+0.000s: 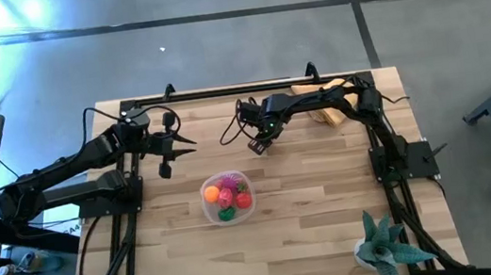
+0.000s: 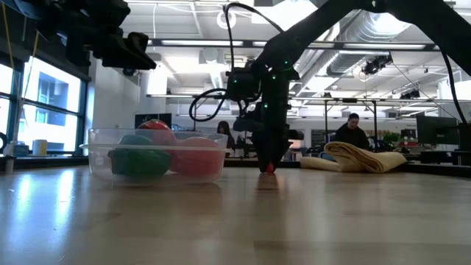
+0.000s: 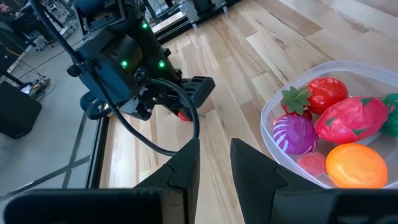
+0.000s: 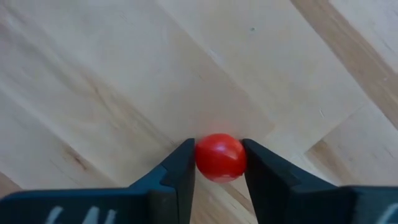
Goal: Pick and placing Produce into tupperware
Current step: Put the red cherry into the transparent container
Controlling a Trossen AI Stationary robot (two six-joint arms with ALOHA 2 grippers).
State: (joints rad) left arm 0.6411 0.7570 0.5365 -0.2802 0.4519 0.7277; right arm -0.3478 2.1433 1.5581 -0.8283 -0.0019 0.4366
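The right gripper (image 4: 219, 163) stands straight down on the table, its fingers clenched on a small red round produce piece (image 4: 220, 157). The tupperware (image 1: 227, 198) lies near, at about seven o'clock from it in the high view. The left gripper (image 1: 171, 147) waits at the tupperware's eleven o'clock, fingers nearly closed on nothing.

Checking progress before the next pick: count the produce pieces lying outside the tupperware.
1: a small red ball on the table behind the tupperware, between the right gripper fingers. Others could be hidden behind the arms.

Overhead looks straight down; low looks level across table (image 2: 309, 221); wrist cams close, angled down at tabletop.
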